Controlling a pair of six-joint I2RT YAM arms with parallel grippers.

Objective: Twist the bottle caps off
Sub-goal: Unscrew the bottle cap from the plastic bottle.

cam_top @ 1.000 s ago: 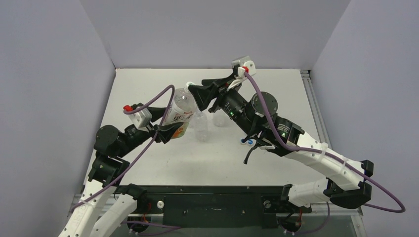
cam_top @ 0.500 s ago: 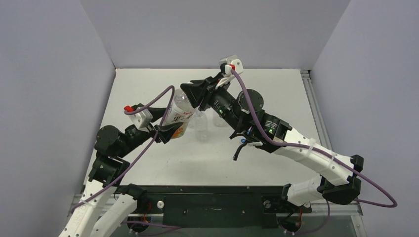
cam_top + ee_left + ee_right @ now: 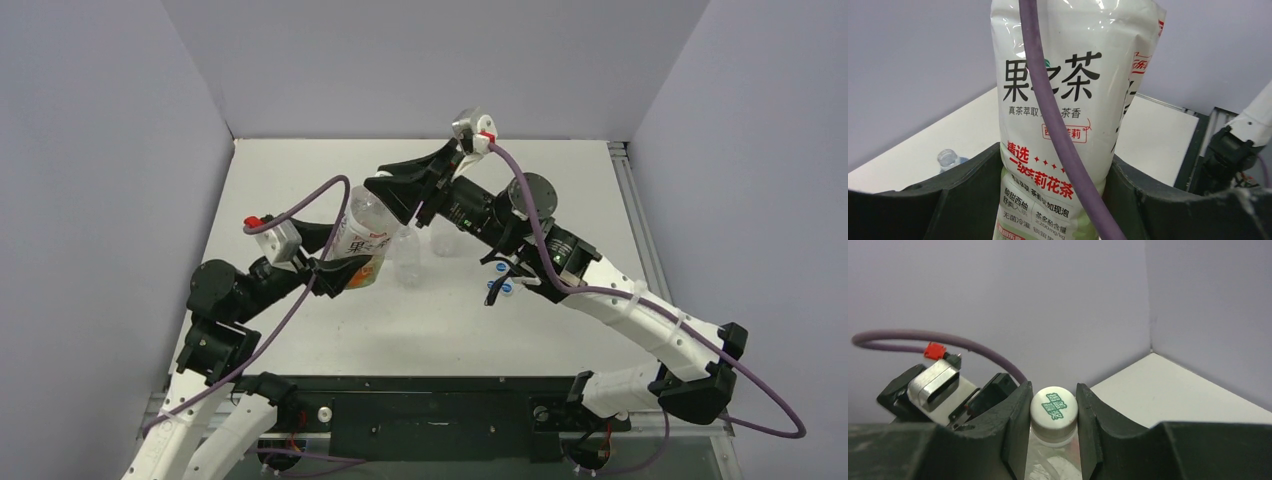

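The wide bottle is held off the counter, tilted, left of centre. The left jaws clamp its lower body, one on each side of the label. The right jaws pinch the white cap at its top, pressed against both sides of the cap.

In the left wrist view we read the label as follows. Large black characters begin with 果 and end with 茶; the middle character is covered by a purple cable. Below stands a smaller black line, 真茶萃取, and after the cable 茶香. Red characters lower down read 茉莉花茶. The lowest part carries small print on a green field, including 酸甜西柚.

The cap is white, ribbed at the skirt, with green characters on top that we cannot read. The bottle shoulder beneath it is clear plastic.

Two plain clear bottles stand upright on the counter just right of the wide bottle. Three small blue caps lie beside the right arm.
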